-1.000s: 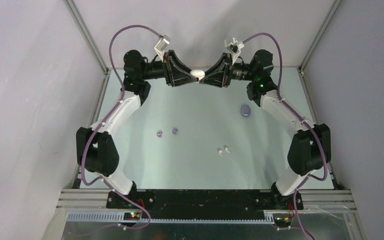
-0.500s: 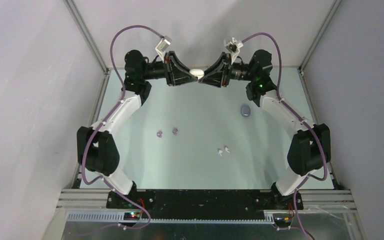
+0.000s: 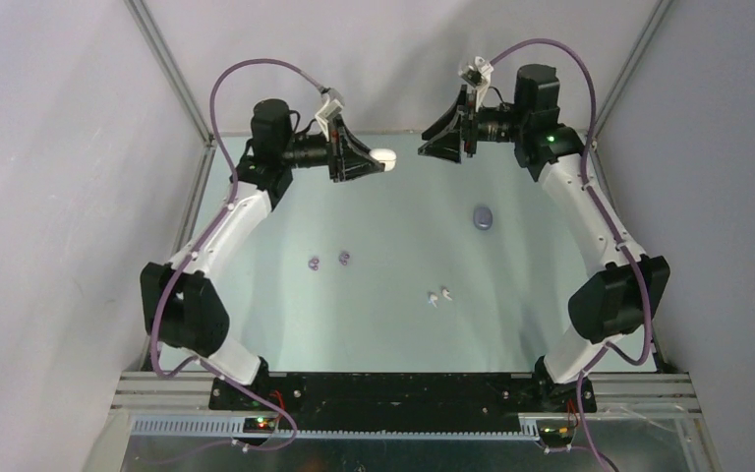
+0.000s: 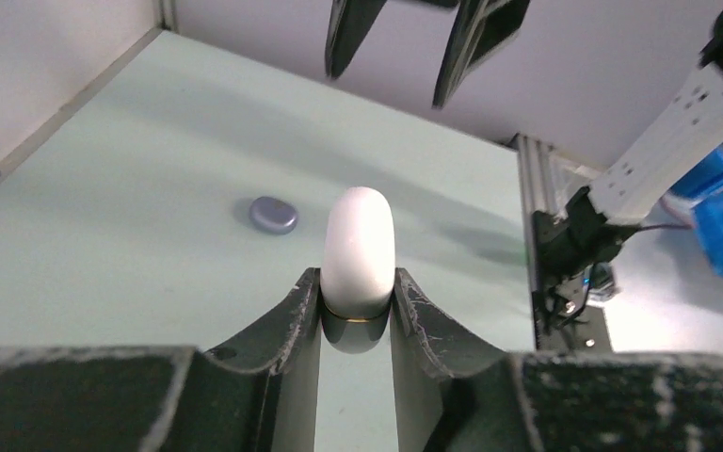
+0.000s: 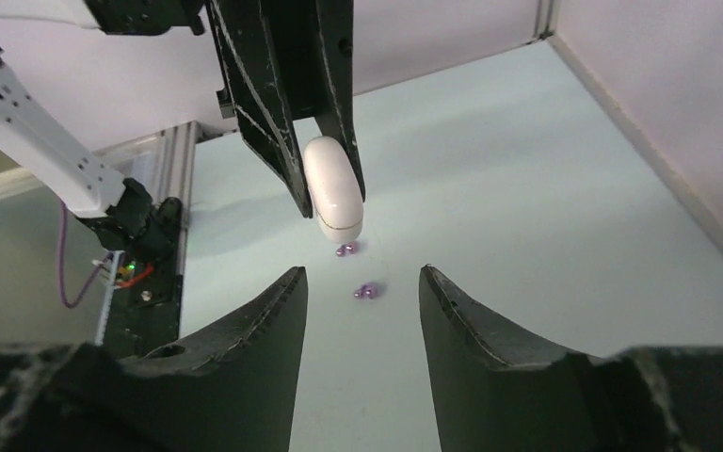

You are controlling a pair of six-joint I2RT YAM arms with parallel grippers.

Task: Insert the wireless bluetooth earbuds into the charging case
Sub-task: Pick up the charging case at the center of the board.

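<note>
One narrow pinch: left gripper [image 4: 358, 280] clamps the case [image 4: 359, 235] by its end, aloft; right gripper [image 5: 362, 282] opposite gapes empty. Slippage could drop it.

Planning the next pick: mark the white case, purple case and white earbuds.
white case [image 4: 359, 240], left wrist view, rounded shell.
purple case [image 3: 483, 217], top view, lid centre.
white earbuds [image 3: 445, 293], top view, right bud.

left claw [image 4: 358, 281] clamped, right claw [image 5: 362, 275] — agape
</note>
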